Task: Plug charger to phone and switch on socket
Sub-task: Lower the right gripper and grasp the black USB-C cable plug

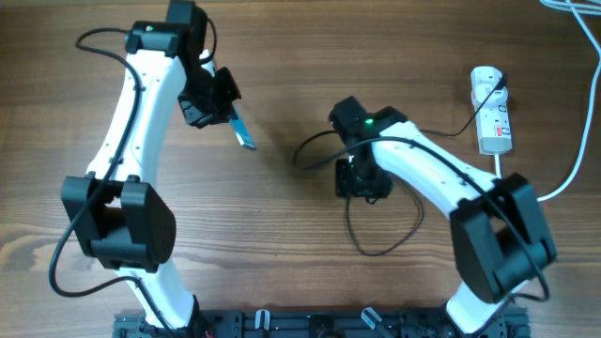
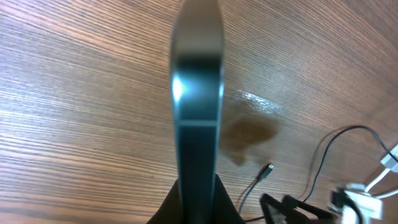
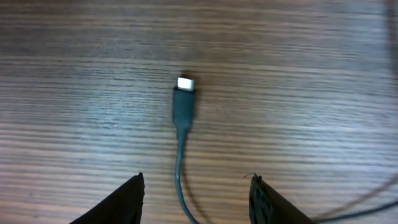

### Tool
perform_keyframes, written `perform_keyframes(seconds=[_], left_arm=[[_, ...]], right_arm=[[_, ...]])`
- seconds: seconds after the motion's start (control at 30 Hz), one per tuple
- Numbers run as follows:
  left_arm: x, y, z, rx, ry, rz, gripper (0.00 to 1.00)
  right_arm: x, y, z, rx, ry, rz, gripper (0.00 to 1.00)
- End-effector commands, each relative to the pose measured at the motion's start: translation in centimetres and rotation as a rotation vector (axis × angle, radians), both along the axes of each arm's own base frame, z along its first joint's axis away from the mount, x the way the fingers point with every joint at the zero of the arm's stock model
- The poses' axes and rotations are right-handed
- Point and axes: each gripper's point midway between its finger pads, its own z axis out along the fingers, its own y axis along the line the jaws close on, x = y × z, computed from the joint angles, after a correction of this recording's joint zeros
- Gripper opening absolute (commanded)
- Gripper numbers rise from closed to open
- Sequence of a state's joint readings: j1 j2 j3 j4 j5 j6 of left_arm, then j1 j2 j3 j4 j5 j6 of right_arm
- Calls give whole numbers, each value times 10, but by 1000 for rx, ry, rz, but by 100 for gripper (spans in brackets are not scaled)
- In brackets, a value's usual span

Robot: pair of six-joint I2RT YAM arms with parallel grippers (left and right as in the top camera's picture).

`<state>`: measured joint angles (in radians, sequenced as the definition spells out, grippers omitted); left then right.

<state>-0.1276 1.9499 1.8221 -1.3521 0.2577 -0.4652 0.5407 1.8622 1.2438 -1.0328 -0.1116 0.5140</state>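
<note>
The left arm (image 1: 141, 103) reaches from the near left up to the far left of the bench (image 1: 282, 272). It then bends back toward the middle. The left fingers (image 1: 221, 94) are shut on the phone (image 1: 242, 130) and hold it by one end. The phone sticks out toward the middle of the bench, tipped onto its thin side. From above it looks like a slim blue strip. In the left wrist view only its dark, shiny edge shows, with a small bright glint on it. A soft shadow lies on the wood beside it.

The right arm (image 1: 423, 169) comes from the near right and reaches to the middle of the bench. Its tip points down. The right fingers (image 3: 127, 202) are spread wide and hold nothing. The charger (image 3: 180, 174) lies on the wood between them. Its black plug (image 3: 184, 106) has a small bright metal tip that points away from the fingers. The plug is not touching either finger. The rest of the thin black cable curls in loops on the bench around the right arm.

The socket (image 1: 493, 113) lies flat at the far right, well apart from the phone. It is long and white with small red marks. A thick white cord (image 1: 587, 122) runs off from it to the right edge.
</note>
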Motion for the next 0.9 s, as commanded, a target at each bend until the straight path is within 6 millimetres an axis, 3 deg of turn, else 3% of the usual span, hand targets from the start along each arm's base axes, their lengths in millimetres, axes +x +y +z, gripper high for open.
perform_keyframes(seconds=[0.0, 0.3, 0.57, 0.87], left_arm=[[-2, -2, 10, 12, -28, 4, 4], [-2, -2, 10, 11, -29, 4, 4], [-1, -2, 10, 10, -35, 5, 4], [0, -2, 10, 9, -36, 15, 4]], right_arm=[[-8, 1, -17, -21, 55, -15, 55], [-3, 4, -22, -18, 44, -57, 54], [-19, -3, -42, -27, 70, -79, 53], [-10, 4, -45, -49, -2, -73, 48]])
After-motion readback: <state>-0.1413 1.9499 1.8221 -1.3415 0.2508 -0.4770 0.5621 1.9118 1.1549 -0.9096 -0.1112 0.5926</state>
